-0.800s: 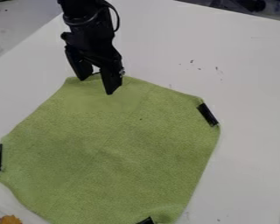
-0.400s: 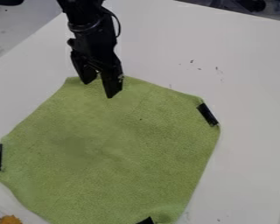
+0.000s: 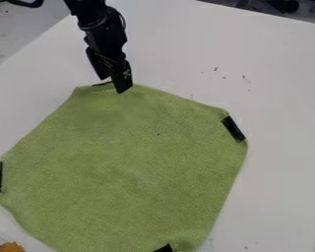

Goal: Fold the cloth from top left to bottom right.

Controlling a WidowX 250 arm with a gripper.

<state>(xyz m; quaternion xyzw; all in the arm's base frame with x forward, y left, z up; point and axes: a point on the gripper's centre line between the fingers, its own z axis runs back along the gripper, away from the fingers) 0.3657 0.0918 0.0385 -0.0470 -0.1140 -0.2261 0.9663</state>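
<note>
1. The green cloth (image 3: 124, 162) lies spread out on the white table (image 3: 278, 98), from the left side across the middle to the near edge of view
2. The black arm (image 3: 106, 34) comes in from the far left, its jaws at the cloth's far edge
3. The jaws stand a little apart; I cannot tell whether they have hold of any cloth
4. A black strip (image 3: 233, 129) lies on the cloth's right edge

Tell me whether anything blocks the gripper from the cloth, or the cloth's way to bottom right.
Nothing visible stands between the gripper and the cloth; it is at the top edge. Nothing visible stands across the fold's path either; black strips sit only at the cloth's edges.
</note>
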